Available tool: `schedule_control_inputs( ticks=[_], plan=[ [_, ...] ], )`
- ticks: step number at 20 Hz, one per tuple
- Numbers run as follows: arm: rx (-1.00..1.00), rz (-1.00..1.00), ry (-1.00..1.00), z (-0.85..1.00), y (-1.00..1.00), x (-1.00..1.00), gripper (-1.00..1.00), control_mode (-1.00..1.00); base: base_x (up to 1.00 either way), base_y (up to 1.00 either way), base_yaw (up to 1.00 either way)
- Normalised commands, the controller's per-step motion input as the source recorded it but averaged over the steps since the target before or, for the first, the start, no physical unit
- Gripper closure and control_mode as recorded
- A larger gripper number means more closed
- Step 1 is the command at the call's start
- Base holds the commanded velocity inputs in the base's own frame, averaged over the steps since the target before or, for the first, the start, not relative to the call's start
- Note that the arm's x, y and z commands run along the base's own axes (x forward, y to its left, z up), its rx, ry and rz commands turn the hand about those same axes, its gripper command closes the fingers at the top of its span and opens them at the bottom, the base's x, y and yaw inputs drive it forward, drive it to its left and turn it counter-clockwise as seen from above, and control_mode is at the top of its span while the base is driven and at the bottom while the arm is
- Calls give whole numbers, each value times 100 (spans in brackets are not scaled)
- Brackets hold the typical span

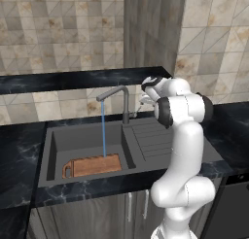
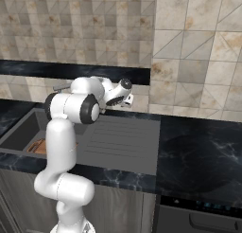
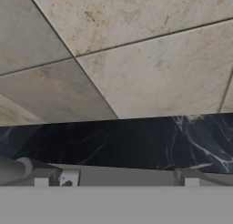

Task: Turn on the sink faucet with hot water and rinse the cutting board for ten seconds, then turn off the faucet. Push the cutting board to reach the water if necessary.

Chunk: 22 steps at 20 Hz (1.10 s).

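From the left base view, water runs straight down from the sink faucet onto the cutting board. The board lies flat in the sink, in front of the faucet, its long side running left to right. My tool sits just right of the faucet post, by the small lever. I think turning the lever off comes next.

From the right base view, the tool is over the back of the black surface, near the tiled wall.

In the hand view, 2 finger tips stand well apart, so the tool looks open and holds nothing.
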Motion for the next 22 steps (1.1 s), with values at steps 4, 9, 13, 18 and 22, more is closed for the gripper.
schedule_control_inputs(
  ticks=[4,9,13,18,22],
  plan=[
    [0,0,0,0,0,0,-100,-100,0,0,0],
    [0,0,0,0,0,0,-100,-100,0,0,0],
    [0,0,0,0,0,0,-100,-100,0,0,0],
    [0,0,0,0,0,0,-100,-100,0,0,0],
    [0,0,0,0,0,0,-100,-100,0,0,0]
  ],
)
